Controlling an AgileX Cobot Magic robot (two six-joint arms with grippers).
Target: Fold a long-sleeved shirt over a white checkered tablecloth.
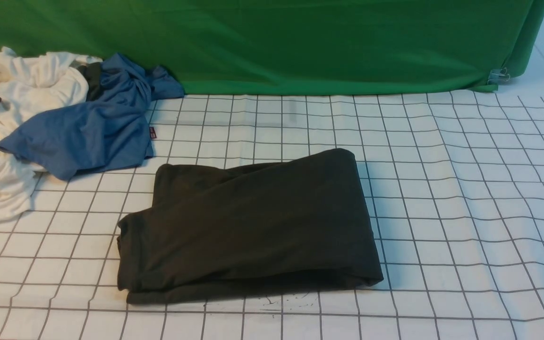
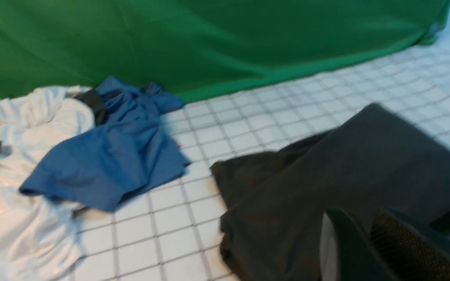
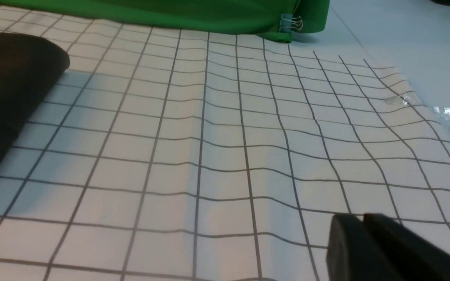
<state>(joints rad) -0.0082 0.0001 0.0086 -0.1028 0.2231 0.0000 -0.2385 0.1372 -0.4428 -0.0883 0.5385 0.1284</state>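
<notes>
The long-sleeved shirt [image 1: 248, 222] is a dark charcoal bundle folded into a rough rectangle, lying in the middle of the white checkered tablecloth [image 1: 465, 189]. Of my arms, only the tip of the left gripper shows in the front view. In the left wrist view my left gripper [image 2: 359, 214] hovers over the shirt [image 2: 346, 164], its fingers close together and holding nothing. In the right wrist view my right gripper [image 3: 359, 218] is over bare tablecloth [image 3: 225, 136], well to the right of the shirt's edge [image 3: 10, 89]. Its fingertips almost touch and it is empty.
A heap of white garments [image 1: 12, 141] and a blue garment [image 1: 92, 123] lies at the back left. The green backdrop [image 1: 300, 42] closes off the far side, held by a binder clip [image 1: 498, 75]. The cloth's taped right edge [image 3: 400, 99] meets bare tabletop [image 3: 404, 39].
</notes>
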